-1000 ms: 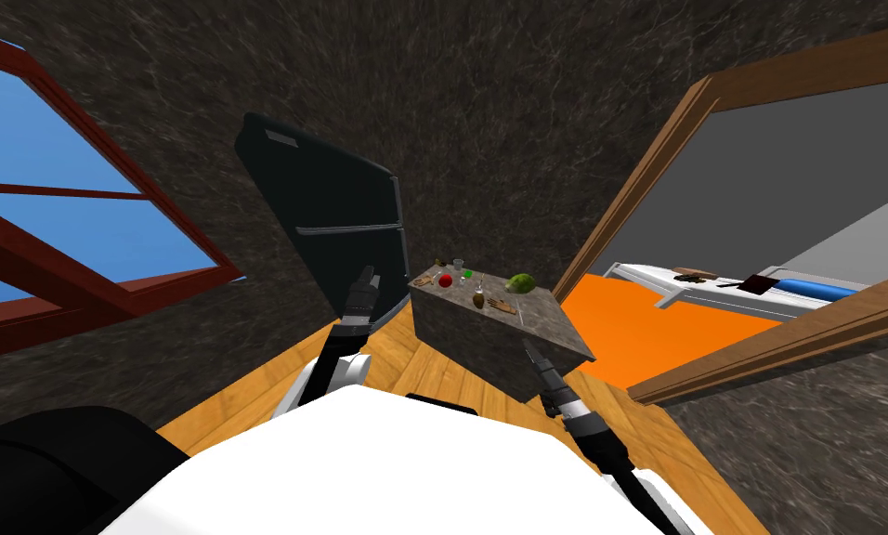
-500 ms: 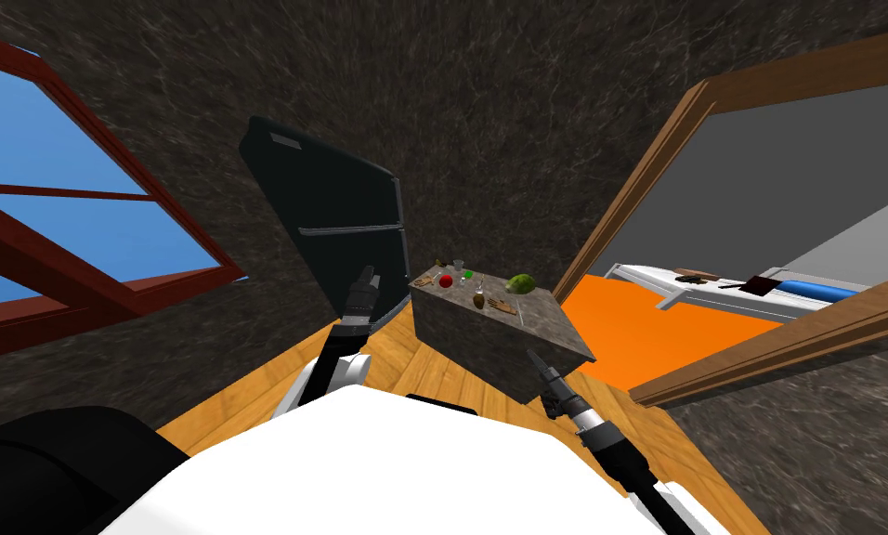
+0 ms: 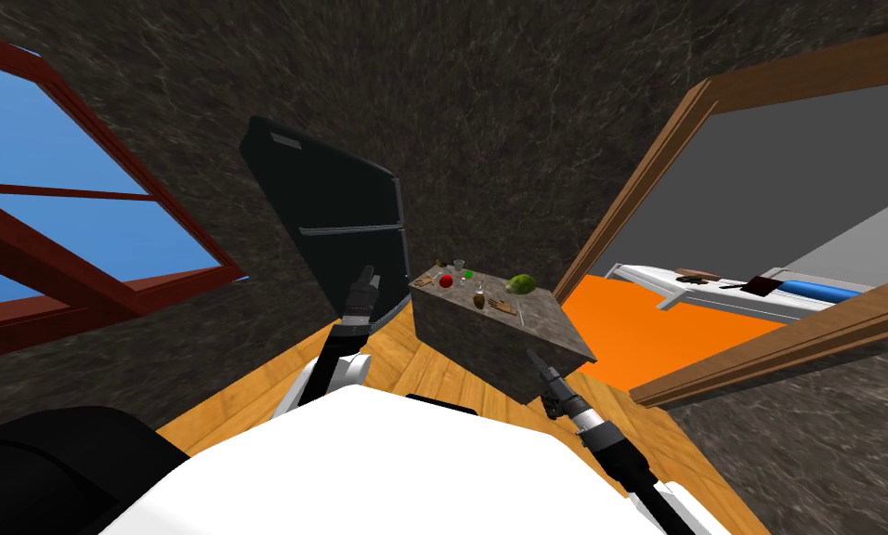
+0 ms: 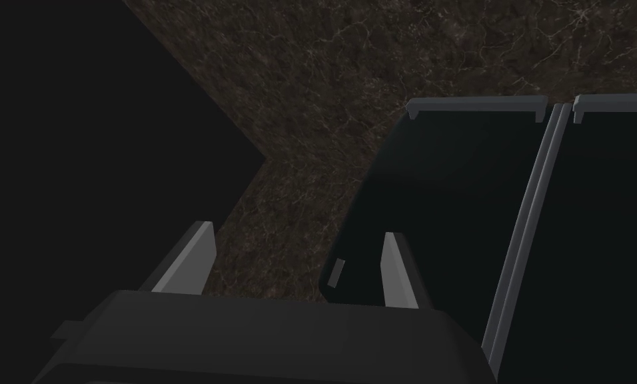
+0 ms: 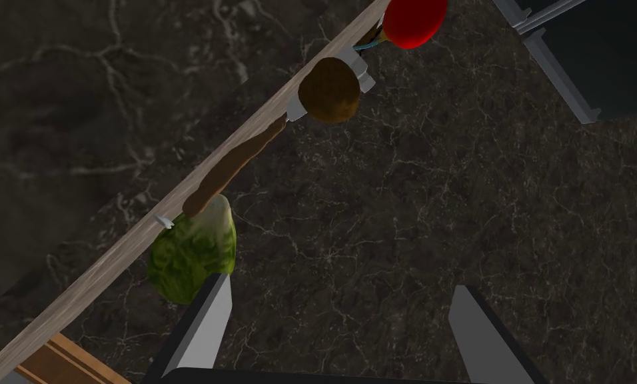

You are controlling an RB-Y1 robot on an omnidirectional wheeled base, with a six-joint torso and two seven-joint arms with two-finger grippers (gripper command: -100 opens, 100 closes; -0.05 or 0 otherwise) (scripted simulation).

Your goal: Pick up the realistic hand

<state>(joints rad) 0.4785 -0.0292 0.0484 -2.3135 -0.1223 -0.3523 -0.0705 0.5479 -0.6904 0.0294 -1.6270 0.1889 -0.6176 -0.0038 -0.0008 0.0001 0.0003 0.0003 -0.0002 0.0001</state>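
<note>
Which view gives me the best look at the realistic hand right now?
Head view: the hand lies flat on the counter, seen from above, though small. Right wrist view catches it edge-on, a brown sliver along the counter's rim. Left wrist view faces the black fridge.

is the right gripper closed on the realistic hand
No, the right gripper stands open with nothing between its fingers, and the realistic hand lies on the counter beyond it.
</note>
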